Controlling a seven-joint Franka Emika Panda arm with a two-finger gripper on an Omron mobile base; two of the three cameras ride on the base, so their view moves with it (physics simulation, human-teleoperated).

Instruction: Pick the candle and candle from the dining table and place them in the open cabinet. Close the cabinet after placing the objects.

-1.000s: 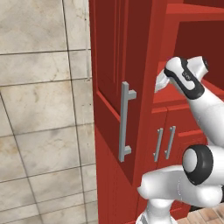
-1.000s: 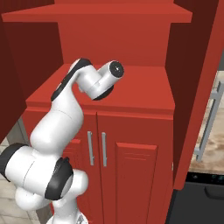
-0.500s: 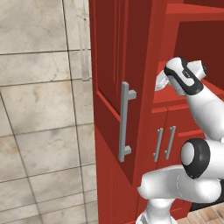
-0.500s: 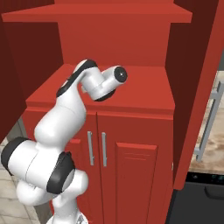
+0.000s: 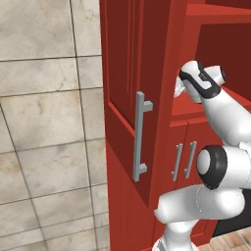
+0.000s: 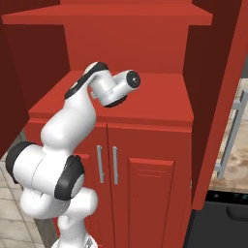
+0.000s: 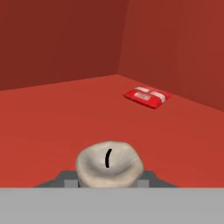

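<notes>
A squat cream-tan candle with a short black wick sits between my gripper's fingertips, seen from above in the hand view; the gripper is shut on it. It is held low over the red inner shelf of the cabinet. My white hand reaches over that shelf, and in the left base view the hand passes behind the open door's edge. The slim grey candle and the dining table are out of view.
A small flat red item lies on the shelf near the back left corner. The open left door carries a long silver bar handle. The right door stands open too. Lower doors with silver handles are below the shelf.
My hand has edged slightly farther over the shelf with the candle still held. The cabinet doors have not moved.
</notes>
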